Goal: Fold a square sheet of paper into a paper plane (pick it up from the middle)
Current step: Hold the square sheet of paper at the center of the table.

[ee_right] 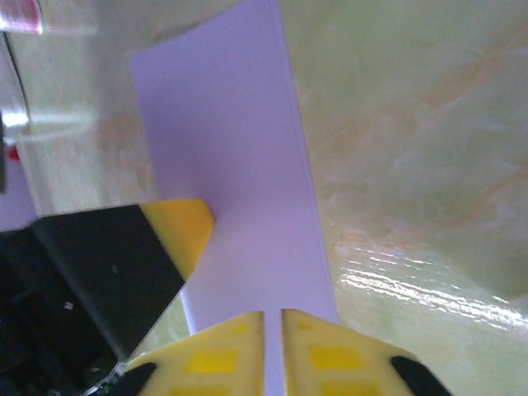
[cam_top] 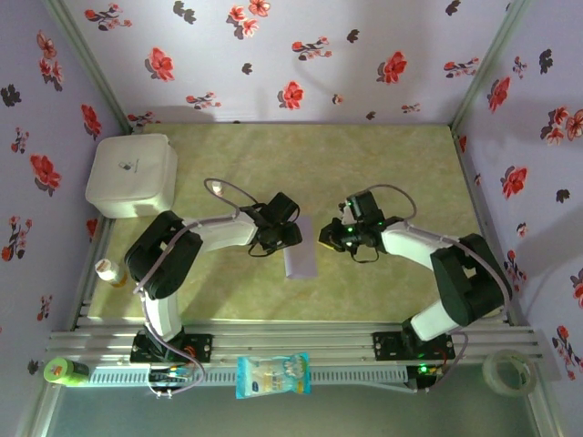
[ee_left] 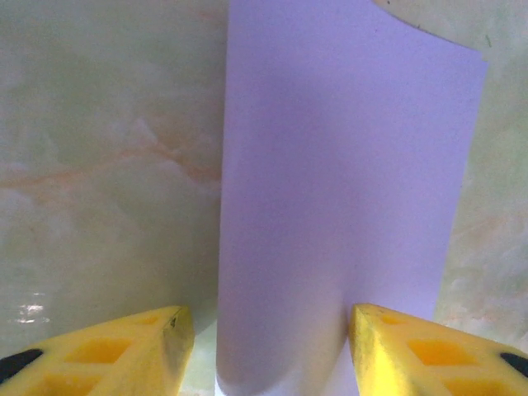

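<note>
The square sheet of paper (cam_top: 301, 248), pale lilac and folded over into a narrow rectangle, lies mid-table on the green marbled table (cam_top: 383, 173), its long side running near to far. The left gripper (cam_top: 284, 235) sits at its left side, jaws about half open; its 2 yellow fingers (ee_left: 124, 351) straddle part of the paper's width without clamping it. The right gripper (cam_top: 328, 237) faces the sheet from the right, its fingers (ee_right: 219, 359) pressed almost together above the paper with nothing between them. 2 layers show along one long edge. A white rounded box (cam_top: 132, 175) sits far left, well apart
</note>
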{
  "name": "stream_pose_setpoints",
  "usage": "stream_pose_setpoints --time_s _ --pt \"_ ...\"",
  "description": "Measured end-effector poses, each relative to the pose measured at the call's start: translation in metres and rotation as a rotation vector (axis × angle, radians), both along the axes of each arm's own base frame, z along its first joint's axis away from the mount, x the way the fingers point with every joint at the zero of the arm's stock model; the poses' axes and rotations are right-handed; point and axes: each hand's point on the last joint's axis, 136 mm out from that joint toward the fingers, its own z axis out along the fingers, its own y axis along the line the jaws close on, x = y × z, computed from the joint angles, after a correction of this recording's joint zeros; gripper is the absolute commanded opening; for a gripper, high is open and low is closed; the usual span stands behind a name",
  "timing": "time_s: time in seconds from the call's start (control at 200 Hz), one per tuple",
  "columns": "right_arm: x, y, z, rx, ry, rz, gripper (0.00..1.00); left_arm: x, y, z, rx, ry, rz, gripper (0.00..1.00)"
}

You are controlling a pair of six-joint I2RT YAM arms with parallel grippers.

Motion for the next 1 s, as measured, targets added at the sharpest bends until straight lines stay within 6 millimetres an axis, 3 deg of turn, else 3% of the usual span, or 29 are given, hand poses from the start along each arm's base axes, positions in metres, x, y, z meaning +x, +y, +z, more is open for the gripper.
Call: stream_pose_setpoints --time_s 0.25,0.64,1.0 --pt "-0.013 0.014 -0.018 -0.014 0.054 0.059 0.02 0.000 0.000 0.000 0.007 -0.004 -0.001 0.54" --pt "-0.009 0.020 -0.043 -0.071 0.094 0.086 0.00 -0.001 -0.001 0.001 0.005 -0.006 -0.005 0.56" --pt "-0.007 0.020 -0.043 -0.086 0.083 0.102 0.00 -0.007 -0.002 0.019 -0.069 -0.053 -0.030 0.57"
